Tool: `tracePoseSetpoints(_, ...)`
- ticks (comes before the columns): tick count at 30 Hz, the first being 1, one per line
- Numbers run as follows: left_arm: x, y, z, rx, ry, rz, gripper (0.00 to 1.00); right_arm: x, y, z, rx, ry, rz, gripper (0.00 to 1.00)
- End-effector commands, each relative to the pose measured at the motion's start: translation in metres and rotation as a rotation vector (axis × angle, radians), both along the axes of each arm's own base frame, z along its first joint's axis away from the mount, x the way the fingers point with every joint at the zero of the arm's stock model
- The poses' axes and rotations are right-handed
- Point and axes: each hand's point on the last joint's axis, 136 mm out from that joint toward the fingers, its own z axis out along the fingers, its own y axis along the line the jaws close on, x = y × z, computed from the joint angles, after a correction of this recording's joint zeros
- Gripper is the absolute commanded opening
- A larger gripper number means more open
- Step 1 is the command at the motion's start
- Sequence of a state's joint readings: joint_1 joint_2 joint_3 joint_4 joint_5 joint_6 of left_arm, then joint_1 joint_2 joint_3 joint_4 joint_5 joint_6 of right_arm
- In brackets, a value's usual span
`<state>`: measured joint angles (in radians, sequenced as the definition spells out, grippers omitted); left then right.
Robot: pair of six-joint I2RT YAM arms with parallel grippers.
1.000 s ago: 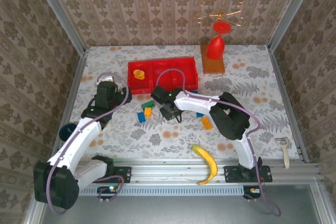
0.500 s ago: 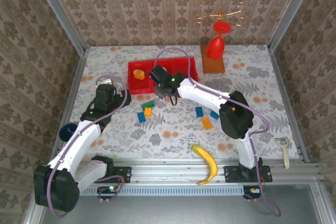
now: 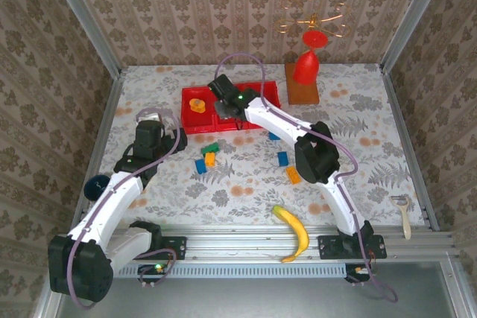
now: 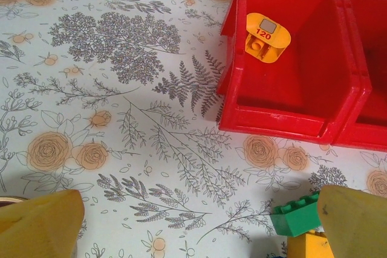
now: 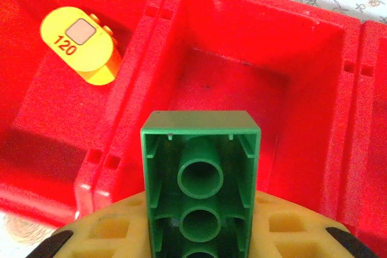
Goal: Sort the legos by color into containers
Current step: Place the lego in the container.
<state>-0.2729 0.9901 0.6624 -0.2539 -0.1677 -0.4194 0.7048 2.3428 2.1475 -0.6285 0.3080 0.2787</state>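
Note:
The red tray (image 3: 257, 94) with three compartments lies at the back middle of the table. My right gripper (image 3: 223, 106) hovers over it, shut on a green brick (image 5: 201, 176) that hangs above the bare middle compartment (image 5: 233, 83). An orange piece marked 120 (image 5: 80, 43) lies in the left compartment (image 4: 302, 83). My left gripper (image 4: 193, 237) is open, over the table just left of the tray. A green brick (image 4: 296, 214) beside an orange one (image 4: 309, 247) sits by its right finger. More bricks lie loose: blue (image 3: 200, 166), blue (image 3: 283, 159), orange (image 3: 294, 175).
A banana (image 3: 293, 230) lies near the front rail. A red goblet on a wooden base (image 3: 305, 68) stands right of the tray. A peeler (image 3: 403, 212) rests at the far right, a dark round object (image 3: 95, 185) at the left edge.
My right gripper has carried the green brick from the loose bricks mid-table back to above the tray's middle compartment. The left arm has barely moved.

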Motion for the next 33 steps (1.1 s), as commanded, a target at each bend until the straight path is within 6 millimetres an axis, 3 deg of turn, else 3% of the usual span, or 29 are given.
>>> tracePoseSetpoints(1, -0.006, 0.002, -0.005, -0.02, 0.013, 0.007, 1.0, 0.013, -0.002, 0.001, -0.019, -0.028, -0.004, 0.07)
tracePoseSetpoints(9, -0.006, 0.001, -0.003, -0.021, 0.019, 0.001, 1.0, 0.022, -0.002, -0.013, -0.058, -0.038, 0.005, 0.14)
tracePoseSetpoints(14, -0.007, 0.001, 0.0, -0.029, 0.024, 0.002, 1.0, 0.025, 0.0, -0.017, -0.071, -0.04, 0.015, 0.25)
tracePoseSetpoints(24, -0.008, 0.003, 0.002, -0.015, 0.023, 0.005, 1.0, 0.021, 0.0, -0.001, -0.073, -0.042, 0.025, 0.44)
tracePoseSetpoints(33, -0.01, 0.007, 0.004, 0.004, 0.018, 0.014, 1.0, 0.013, -0.001, 0.032, -0.064, -0.076, 0.033, 0.56)
